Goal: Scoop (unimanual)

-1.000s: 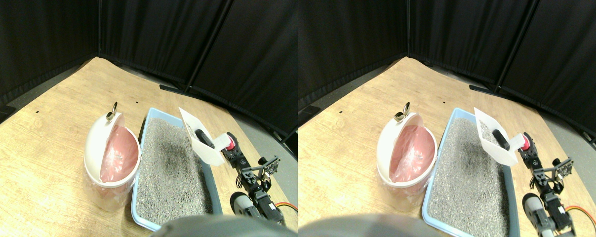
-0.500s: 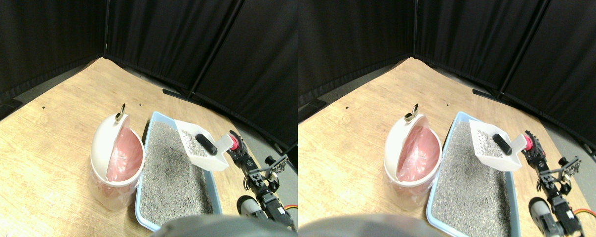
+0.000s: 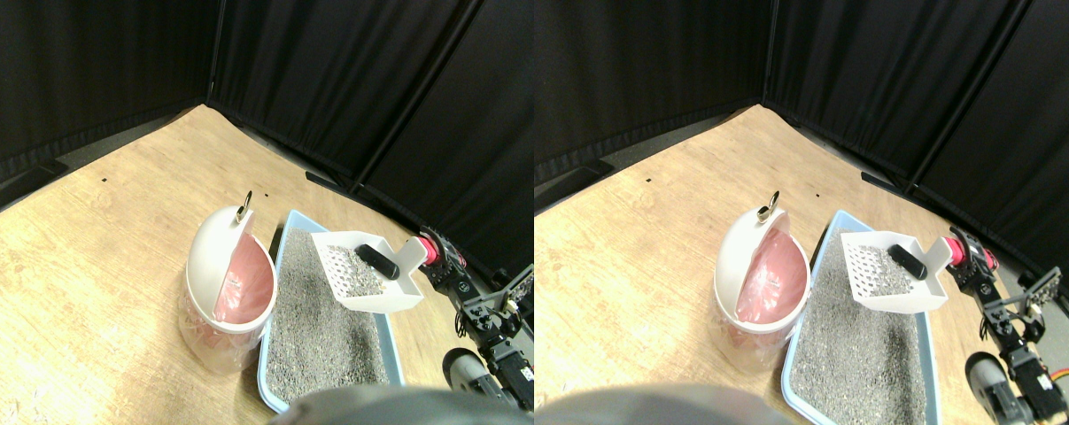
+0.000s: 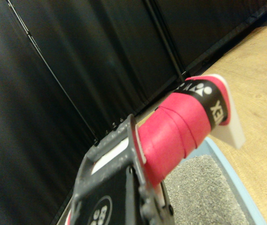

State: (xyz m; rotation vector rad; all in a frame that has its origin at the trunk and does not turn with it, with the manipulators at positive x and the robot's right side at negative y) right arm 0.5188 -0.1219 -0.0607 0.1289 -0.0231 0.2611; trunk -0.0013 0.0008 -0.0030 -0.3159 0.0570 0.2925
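Right of centre, my right gripper [image 3: 434,255] clenches the scoop [image 3: 366,276] by its red handle [image 4: 180,131], black lump [image 3: 376,260] aboard above the litter tray [image 3: 279,243]; I should carry it level toward the bin [image 3: 228,288].

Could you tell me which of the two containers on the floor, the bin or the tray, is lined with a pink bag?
The white round bin, left of the blue litter tray. Its tilted lid shows the pink bag inside; the tray holds only grey litter.
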